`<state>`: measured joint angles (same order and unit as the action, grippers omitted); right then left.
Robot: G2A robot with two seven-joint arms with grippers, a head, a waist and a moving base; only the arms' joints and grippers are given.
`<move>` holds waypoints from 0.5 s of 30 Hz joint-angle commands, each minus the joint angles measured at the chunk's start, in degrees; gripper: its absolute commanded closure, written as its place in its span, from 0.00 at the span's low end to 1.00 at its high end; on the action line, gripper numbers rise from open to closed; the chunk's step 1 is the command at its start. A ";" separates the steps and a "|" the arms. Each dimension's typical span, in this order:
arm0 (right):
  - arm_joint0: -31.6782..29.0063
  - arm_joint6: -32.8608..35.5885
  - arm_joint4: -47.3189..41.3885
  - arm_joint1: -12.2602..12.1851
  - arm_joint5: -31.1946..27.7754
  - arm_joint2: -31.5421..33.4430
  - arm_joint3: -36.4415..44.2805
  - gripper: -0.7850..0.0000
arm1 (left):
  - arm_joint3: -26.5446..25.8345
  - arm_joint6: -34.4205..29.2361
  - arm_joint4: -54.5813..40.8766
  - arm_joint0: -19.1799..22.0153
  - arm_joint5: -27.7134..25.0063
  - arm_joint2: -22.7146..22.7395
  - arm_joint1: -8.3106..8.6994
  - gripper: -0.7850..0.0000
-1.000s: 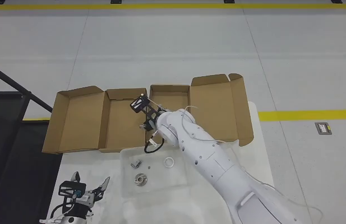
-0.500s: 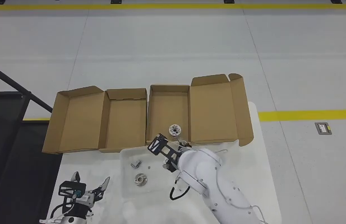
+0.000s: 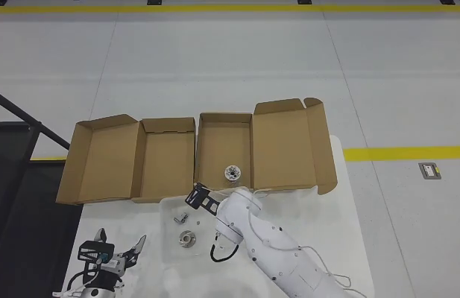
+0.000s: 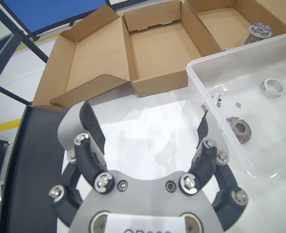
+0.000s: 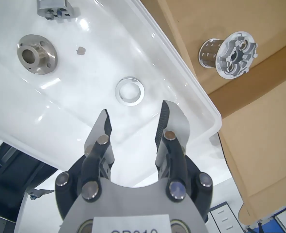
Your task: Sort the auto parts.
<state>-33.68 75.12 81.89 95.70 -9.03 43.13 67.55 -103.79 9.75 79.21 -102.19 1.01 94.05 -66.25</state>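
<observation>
- left gripper [image 4: 145, 112], ribbed pads spread, empty, over white table [image 4: 162, 98];
- right gripper [image 5: 135, 110] parted, empty, above clear plastic tub [image 5: 172, 49] holding silver ring [image 5: 130, 92], flanged metal bushing [image 5: 37, 54], grey bracket [image 5: 54, 7];
- toothed grey cast hub [image 5: 227, 56] in right brown cardboard box [image 5: 206, 13].

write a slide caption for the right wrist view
Open right hand over the clear bin holding a ring, a flange and a bracket; a toothed hub lies in the cardboard box alongside.
</observation>
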 commanded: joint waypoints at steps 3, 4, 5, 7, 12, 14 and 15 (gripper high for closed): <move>2.28 -0.48 -1.52 1.01 1.05 -0.35 -5.75 0.55 | 0.00 0.00 0.00 0.00 0.00 0.00 0.00 0.00; 2.75 -0.95 -2.05 1.26 1.12 -0.40 -6.99 0.55 | 0.00 0.00 0.00 0.00 0.00 0.00 0.00 0.00; 3.17 -1.54 -2.68 1.50 0.87 -0.46 -8.24 0.56 | 0.00 0.00 0.00 0.00 0.00 0.00 0.00 0.00; 4.00 -2.59 -3.67 1.95 0.84 -0.51 -10.73 0.59 | 0.00 0.00 0.00 0.00 0.00 0.00 0.00 0.00; 5.87 -5.33 -5.23 3.16 0.64 -1.27 -16.38 0.64 | 0.00 0.00 0.00 0.00 0.00 0.00 0.00 0.00; 6.47 -6.50 -5.73 3.65 0.76 -1.58 -18.29 0.64 | 0.00 0.00 0.00 0.00 0.00 0.00 0.00 0.00; 6.74 -7.12 -6.12 3.88 0.73 -1.65 -19.23 0.63 | 0.00 0.00 0.00 0.00 0.00 0.00 0.00 0.00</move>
<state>-27.19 68.55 76.10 99.38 -8.29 41.55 49.24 -103.79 9.75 79.21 -102.19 1.01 94.05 -66.25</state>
